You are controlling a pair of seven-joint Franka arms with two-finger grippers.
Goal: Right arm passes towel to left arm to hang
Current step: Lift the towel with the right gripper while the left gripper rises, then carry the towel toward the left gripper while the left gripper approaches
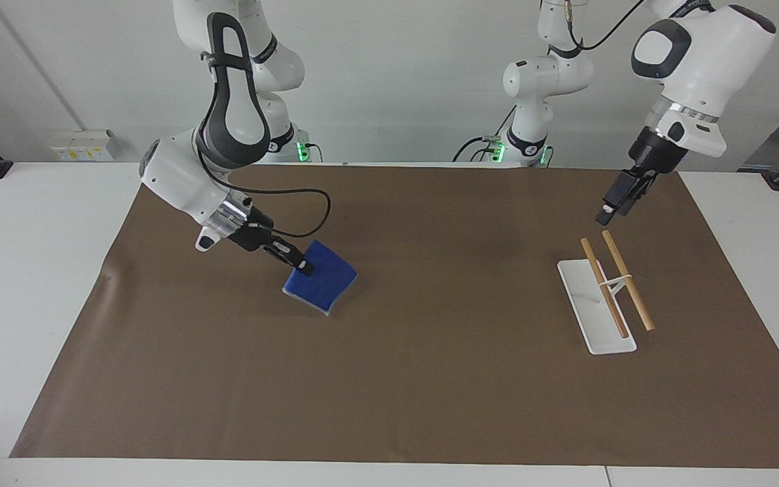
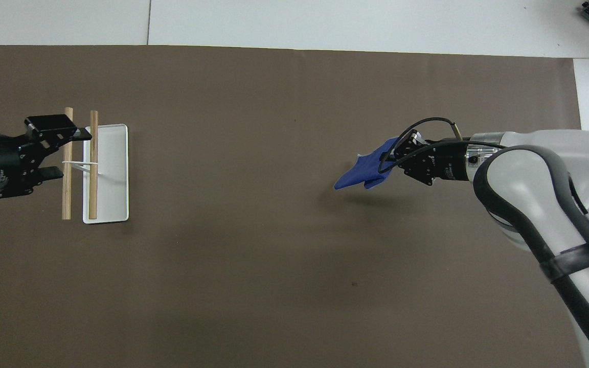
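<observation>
My right gripper (image 1: 303,267) pinched the blue towel (image 1: 320,283) up off the mat, which both views showed, while my left gripper (image 2: 64,153) hung wide open above the rack (image 2: 105,174).

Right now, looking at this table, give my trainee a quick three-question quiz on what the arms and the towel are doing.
1. True or false: the towel lies flat on the brown mat.
2. Which hand grips the towel? A) left hand B) right hand C) neither
3. Fill in: the left hand hangs open above the wooden ____.

Key:
1. False, it hangs lifted.
2. B, the right hand.
3. Rack.
</observation>
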